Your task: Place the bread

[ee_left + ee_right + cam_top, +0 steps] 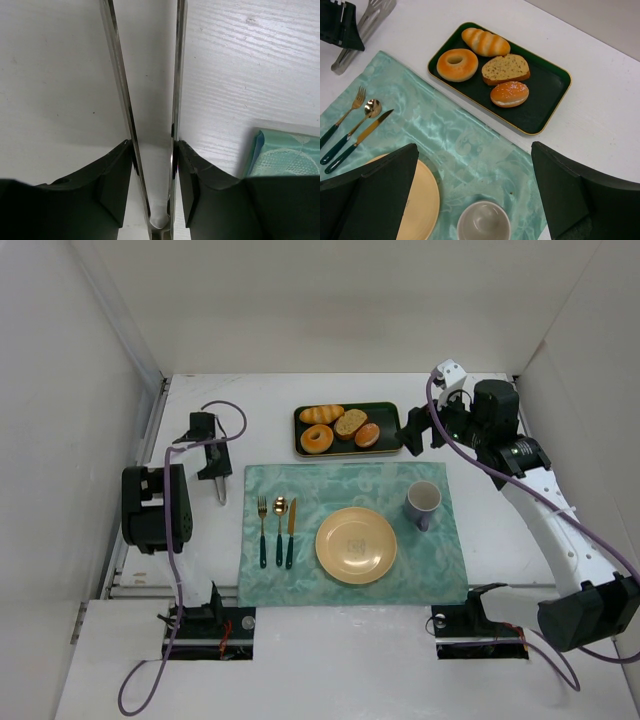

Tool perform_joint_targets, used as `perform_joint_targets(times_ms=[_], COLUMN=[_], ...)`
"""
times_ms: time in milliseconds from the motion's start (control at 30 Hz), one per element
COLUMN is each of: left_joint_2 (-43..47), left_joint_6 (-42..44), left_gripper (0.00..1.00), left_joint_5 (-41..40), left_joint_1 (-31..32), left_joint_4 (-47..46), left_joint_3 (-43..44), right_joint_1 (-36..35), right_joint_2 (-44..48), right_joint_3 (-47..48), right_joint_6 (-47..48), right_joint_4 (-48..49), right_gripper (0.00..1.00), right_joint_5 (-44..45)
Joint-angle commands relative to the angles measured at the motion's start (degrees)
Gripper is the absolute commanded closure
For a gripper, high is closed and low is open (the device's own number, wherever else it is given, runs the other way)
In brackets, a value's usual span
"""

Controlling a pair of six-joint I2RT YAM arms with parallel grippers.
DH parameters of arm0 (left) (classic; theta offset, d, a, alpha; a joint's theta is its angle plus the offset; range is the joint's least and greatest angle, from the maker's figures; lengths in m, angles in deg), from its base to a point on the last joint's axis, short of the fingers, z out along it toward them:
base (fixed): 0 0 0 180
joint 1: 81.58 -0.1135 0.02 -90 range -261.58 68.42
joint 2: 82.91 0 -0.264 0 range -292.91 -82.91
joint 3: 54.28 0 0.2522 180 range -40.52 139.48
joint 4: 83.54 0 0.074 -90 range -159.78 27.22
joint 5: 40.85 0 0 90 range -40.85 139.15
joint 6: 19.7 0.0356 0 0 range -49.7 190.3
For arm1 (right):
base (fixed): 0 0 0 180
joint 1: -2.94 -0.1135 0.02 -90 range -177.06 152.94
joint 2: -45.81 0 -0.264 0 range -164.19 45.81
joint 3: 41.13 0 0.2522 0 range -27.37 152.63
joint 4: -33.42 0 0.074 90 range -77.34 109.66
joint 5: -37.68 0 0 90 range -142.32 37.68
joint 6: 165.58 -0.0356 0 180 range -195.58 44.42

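The bread, a golden-orange ring doughnut, lies at the left end of a dark green tray; it also shows in the right wrist view. My right gripper is open and empty, hovering just off the tray's right end, its fingers wide apart over the bare table. My left gripper is at the left of the table, part open around metal tongs. In the left wrist view the jaws are on either side of the tong arms. A yellow plate sits on the teal placemat.
The tray also holds an elongated golden roll, a brown-topped slice and a round bun. A grey mug stands right of the plate. A fork, spoon and knife lie left of it. White walls enclose the table.
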Motion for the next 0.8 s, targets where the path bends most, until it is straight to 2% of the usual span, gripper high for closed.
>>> perform_joint_targets(times_ms=[0,233,633,767], left_joint_2=[4.0,14.6,26.8,28.6], left_joint_6=[0.1,-1.0,-1.5,-1.5], left_gripper=[0.65,0.63,0.63,0.63], left_joint_5=[1.7,6.3,11.2,17.3], left_joint_1=[-0.3,0.3,10.0,14.5], left_joint_4=[1.1,0.6,3.2,4.4], left_joint_3=[1.5,1.0,2.9,6.5], right_joint_1=[0.0,0.0,0.0,0.0], right_joint_2=[1.6,1.1,0.6,0.6], right_joint_3=[1.8,1.8,1.3,1.3], right_joint_6=[0.5,0.5,0.5,0.5], right_joint_4=[0.7,0.7,1.8,1.8], right_gripper=[0.00,0.00,0.00,0.00], right_joint_5=[0.5,1.1,4.1,5.7])
